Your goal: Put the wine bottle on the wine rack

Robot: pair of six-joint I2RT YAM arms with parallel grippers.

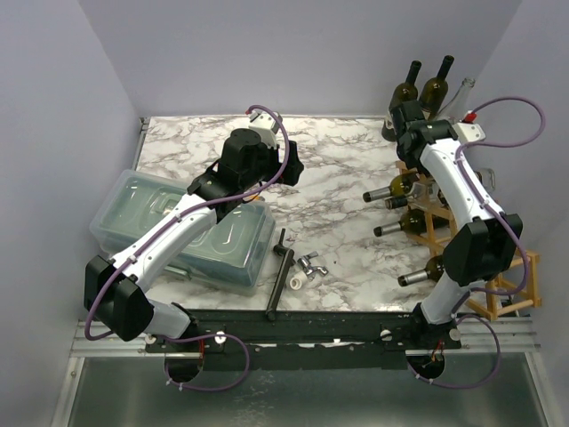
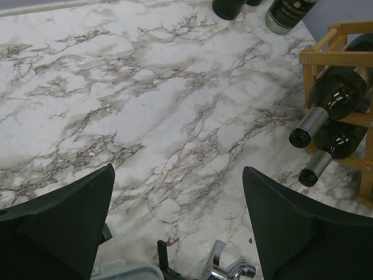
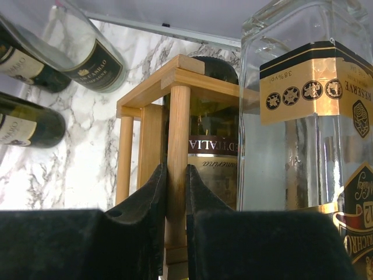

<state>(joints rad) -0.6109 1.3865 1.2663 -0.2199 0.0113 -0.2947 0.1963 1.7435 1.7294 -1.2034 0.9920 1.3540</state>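
The wine rack (image 1: 520, 267) is a light wooden frame at the table's right edge, with three dark bottles lying in it, necks pointing left (image 1: 404, 187). Two dark wine bottles (image 1: 407, 84) and a clear bottle (image 1: 460, 98) stand at the back right. My right gripper (image 3: 176, 175) is shut on an upright wooden post of the rack (image 3: 178, 116); a dark labelled bottle (image 3: 213, 151) lies in the cell behind it and another clear bottle lies close on the right. My left gripper (image 2: 178, 198) is open and empty above the marble table (image 2: 145, 87).
A clear plastic lidded bin (image 1: 142, 213) sits at the left under the left arm. A black bar tool (image 1: 280, 271), a metal fitting (image 1: 309, 265) and a small white piece (image 1: 296, 282) lie near the front middle. The rack (image 2: 332, 58) shows at the right of the left wrist view.
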